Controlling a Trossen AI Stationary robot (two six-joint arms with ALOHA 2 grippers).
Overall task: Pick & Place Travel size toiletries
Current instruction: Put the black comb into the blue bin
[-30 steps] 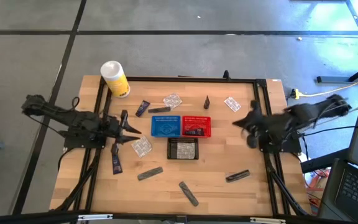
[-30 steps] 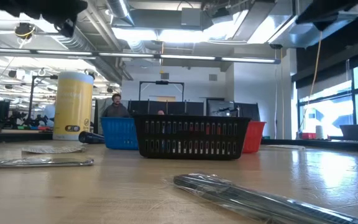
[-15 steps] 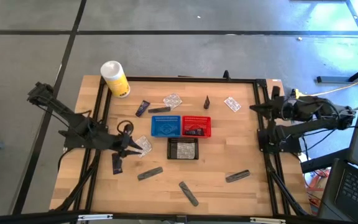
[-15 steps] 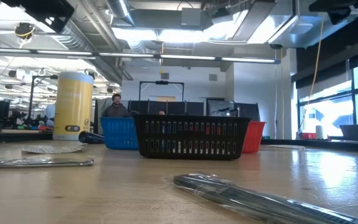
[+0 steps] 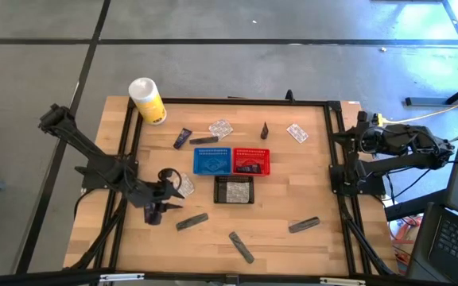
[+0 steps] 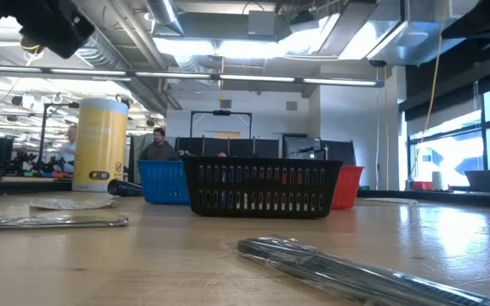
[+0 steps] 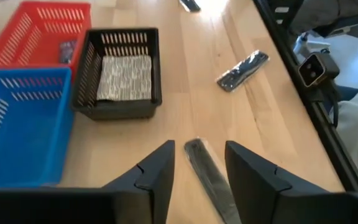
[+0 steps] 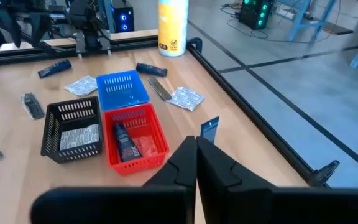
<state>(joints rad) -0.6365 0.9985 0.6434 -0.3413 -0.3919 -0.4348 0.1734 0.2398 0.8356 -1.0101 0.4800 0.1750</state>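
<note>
The toiletries lie scattered on the wooden table: a navy tube (image 5: 183,138), a grey tube (image 5: 203,141), clear packets (image 5: 220,127) (image 5: 296,133) (image 5: 183,185) and a small black piece (image 5: 265,129). Nearer the front lie grey tubes (image 5: 192,221) (image 5: 242,247) and a dark tube (image 5: 304,226). My left gripper (image 5: 168,200) hovers open at the front left. In the left wrist view my left gripper (image 7: 199,168) has a grey tube (image 7: 209,180) showing between its fingers, flat on the table and untouched. My right gripper (image 8: 196,163) is shut and empty, drawn back at the table's right edge (image 5: 350,135).
Blue (image 5: 211,160), red (image 5: 251,161) and black (image 5: 234,190) baskets stand mid-table. The black one holds a packet (image 7: 124,78), the red one a navy tube (image 8: 124,143). A white-and-yellow canister (image 5: 146,100) stands at the far left. People (image 6: 158,144) are in the room behind.
My left gripper has swung toward the table's near edge, from beside the blue basket to above the grey tube, and has tipped further down. My right gripper has pulled back from over the table toward the right edge and stayed shut. No toiletry has moved.
</note>
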